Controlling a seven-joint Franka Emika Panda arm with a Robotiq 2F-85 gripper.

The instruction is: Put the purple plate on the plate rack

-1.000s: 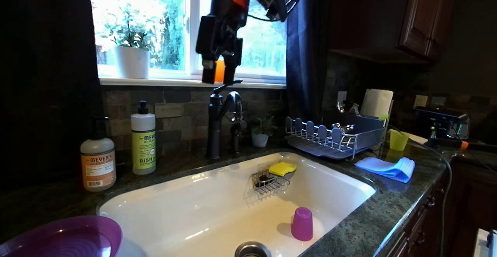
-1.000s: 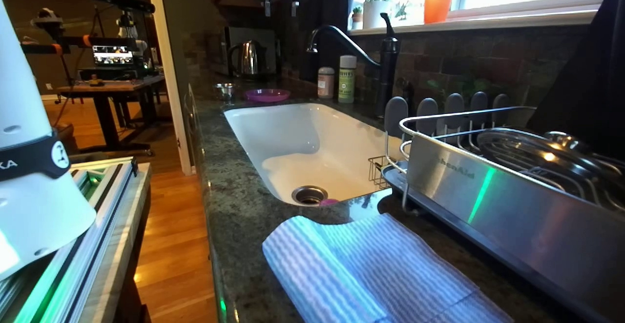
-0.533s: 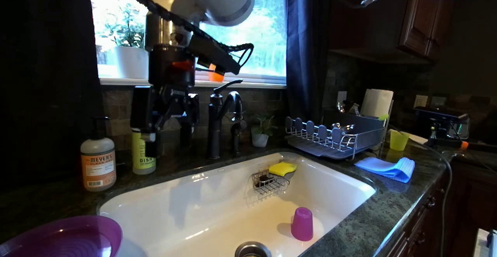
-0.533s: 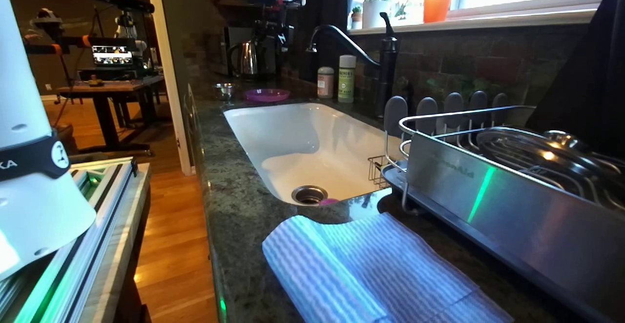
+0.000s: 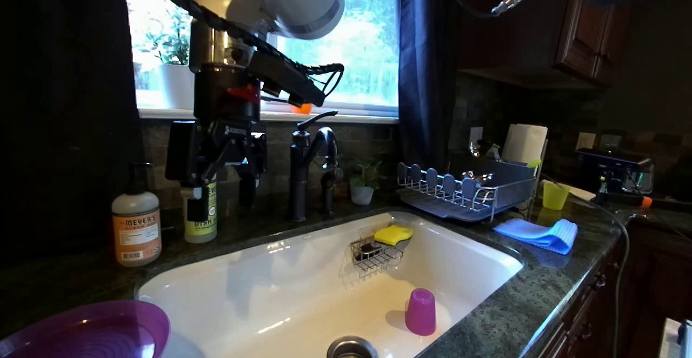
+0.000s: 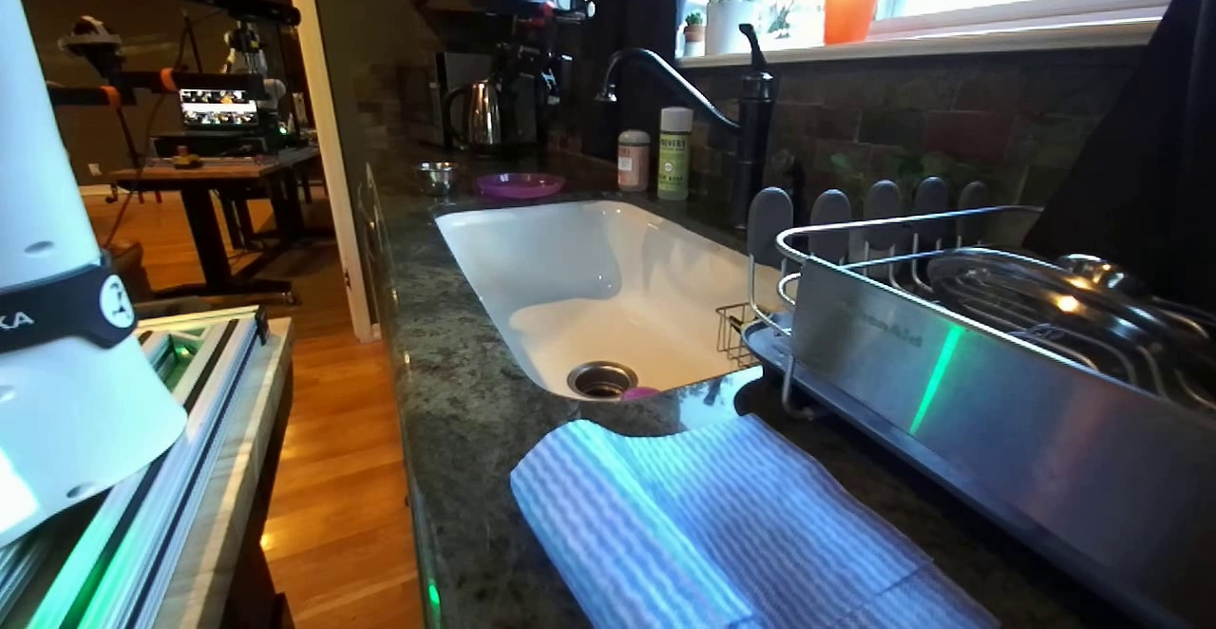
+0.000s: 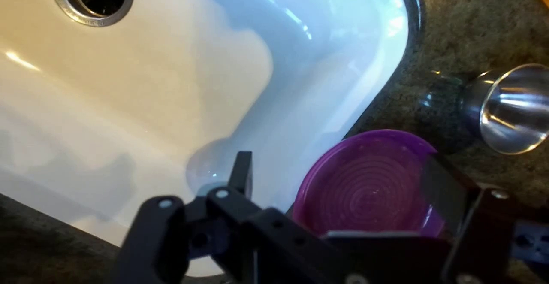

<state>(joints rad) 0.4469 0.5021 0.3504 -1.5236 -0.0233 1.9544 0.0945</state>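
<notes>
The purple plate [image 5: 97,328] lies on the dark counter beside the end of the sink. It also shows in an exterior view [image 6: 520,186] and in the wrist view [image 7: 364,189]. My gripper [image 5: 223,202] points down and hangs in the air near the soap bottles, above counter height. In the wrist view the gripper [image 7: 343,170] has its fingers wide apart, empty, with the plate below and between them; one finger covers part of the plate's rim. The plate rack [image 5: 448,187] stands past the sink's far end and shows large in an exterior view [image 6: 874,325].
The white sink [image 5: 216,287] holds an upturned purple cup [image 5: 421,312]. Two soap bottles [image 5: 200,228] and a tall faucet [image 5: 299,179] stand behind it. A metal cup [image 7: 514,108] stands near the plate. A blue cloth [image 5: 540,233] lies by the rack; a pot lid [image 6: 1026,287] is in it.
In the exterior views my gripper has come down from in front of the window toward the soap bottles, then drifted slightly farther toward the plate's side. The plate and rack have not moved.
</notes>
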